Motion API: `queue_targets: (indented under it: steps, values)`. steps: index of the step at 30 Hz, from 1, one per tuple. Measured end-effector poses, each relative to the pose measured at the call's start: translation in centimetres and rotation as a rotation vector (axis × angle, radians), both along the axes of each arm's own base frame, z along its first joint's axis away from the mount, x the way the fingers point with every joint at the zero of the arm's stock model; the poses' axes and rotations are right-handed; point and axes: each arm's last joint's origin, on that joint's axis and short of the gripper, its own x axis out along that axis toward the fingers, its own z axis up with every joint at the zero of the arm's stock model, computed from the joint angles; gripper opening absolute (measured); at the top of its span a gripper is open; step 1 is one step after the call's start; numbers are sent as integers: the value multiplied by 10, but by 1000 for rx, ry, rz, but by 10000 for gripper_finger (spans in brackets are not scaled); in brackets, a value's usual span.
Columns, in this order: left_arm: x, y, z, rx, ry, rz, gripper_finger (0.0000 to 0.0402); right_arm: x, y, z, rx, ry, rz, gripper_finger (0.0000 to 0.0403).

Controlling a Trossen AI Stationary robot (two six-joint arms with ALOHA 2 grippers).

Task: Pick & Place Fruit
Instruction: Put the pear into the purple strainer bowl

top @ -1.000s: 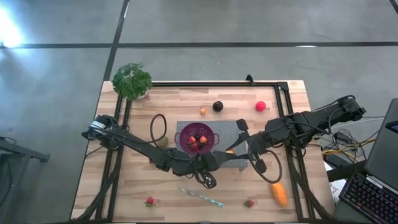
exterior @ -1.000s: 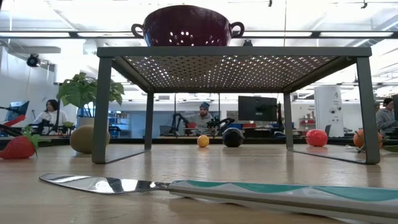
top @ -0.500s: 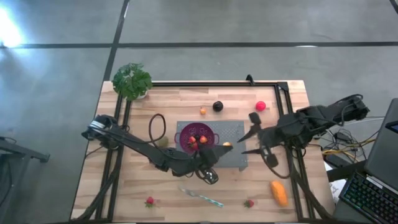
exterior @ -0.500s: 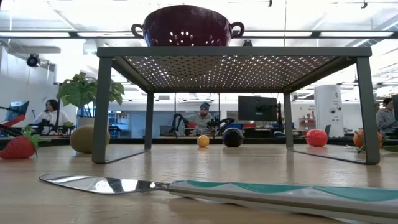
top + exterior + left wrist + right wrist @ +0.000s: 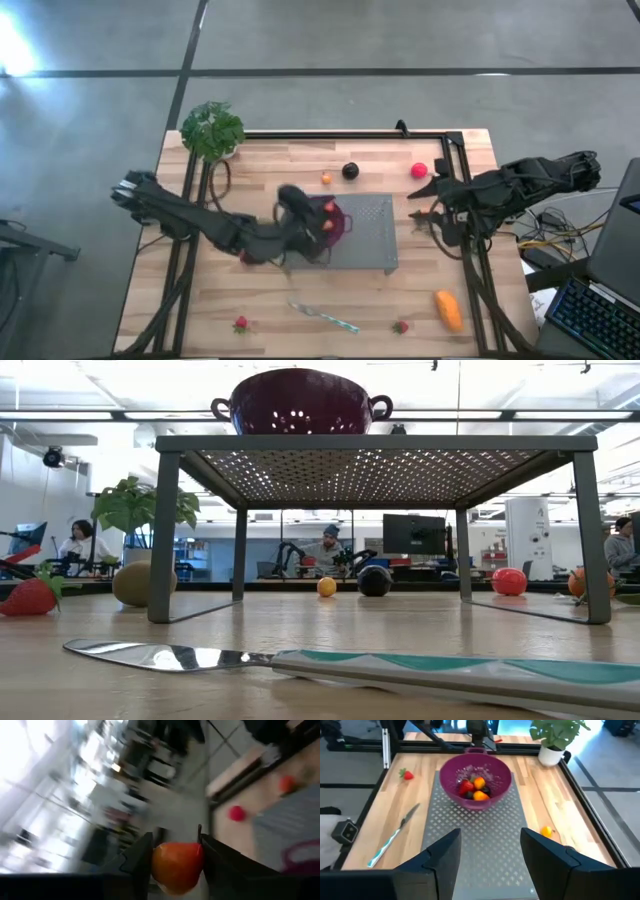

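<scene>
Near the front edge of the worktop (image 5: 150, 300), a slim silver knife (image 5: 325, 318) with a teal handle is laid flat. It is flanked by two small red strawberries, one (image 5: 241, 323) toward the front left corner and one (image 5: 401, 326) toward the front right. A larger oblong orange fruit (image 5: 449, 311) is seen just beyond, by the right edge.

At the middle, a grey mesh rack (image 5: 370, 240) is stood, with a purple colander (image 5: 476, 782) set on its left part. A strawberry, orange pieces and something dark are held in the colander. An olive-green kiwi (image 5: 135, 582) is seen left of the rack.

The left pincer (image 5: 176, 851) is raised by the colander and closed on a glossy orange-red fruit (image 5: 177, 867). The right pincer (image 5: 490, 836) is held over the right edge, its fingers spread apart with nothing between them.

Along the back edge, a tiny orange ball (image 5: 326, 179), a dark plum (image 5: 350, 171) and a pink-red ball (image 5: 419, 170) are lined up. A leafy plant (image 5: 212, 130) is placed at the back left corner.
</scene>
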Motion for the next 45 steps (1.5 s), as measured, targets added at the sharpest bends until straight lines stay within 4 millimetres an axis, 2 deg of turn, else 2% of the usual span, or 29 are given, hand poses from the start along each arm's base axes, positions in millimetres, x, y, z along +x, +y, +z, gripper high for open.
queue_targets:
  steps: [4, 7, 11, 15, 20, 25, 34, 45]
  values:
    - [-21, 24, 0, -328, -42, -10, 154, -2, -1, -4, -1, 6, -5, 185]
    - [-28, 42, -2, -590, -85, 5, 154, -2, -1, -5, -11, 4, -20, 175]
    - [-30, 63, -9, -860, -71, 39, 154, -1, -3, -5, -46, -1, -67, 165]
    - [-27, 72, -18, -1023, -8, 35, 154, -1, -3, -5, -52, -6, -79, 158]
    - [-25, 75, -26, -1066, 38, 71, 154, -2, -4, -4, -62, -8, -79, 151]
    - [-13, 72, -40, -1086, 98, 76, 154, -2, -6, -5, -75, -10, -97, 149]
    - [8, 68, -68, -1076, 192, 103, 154, -2, -6, -8, -76, 1, -101, 172]
    - [11, 68, -71, -1065, 209, 102, 154, 0, -6, -13, -83, 17, -100, 184]
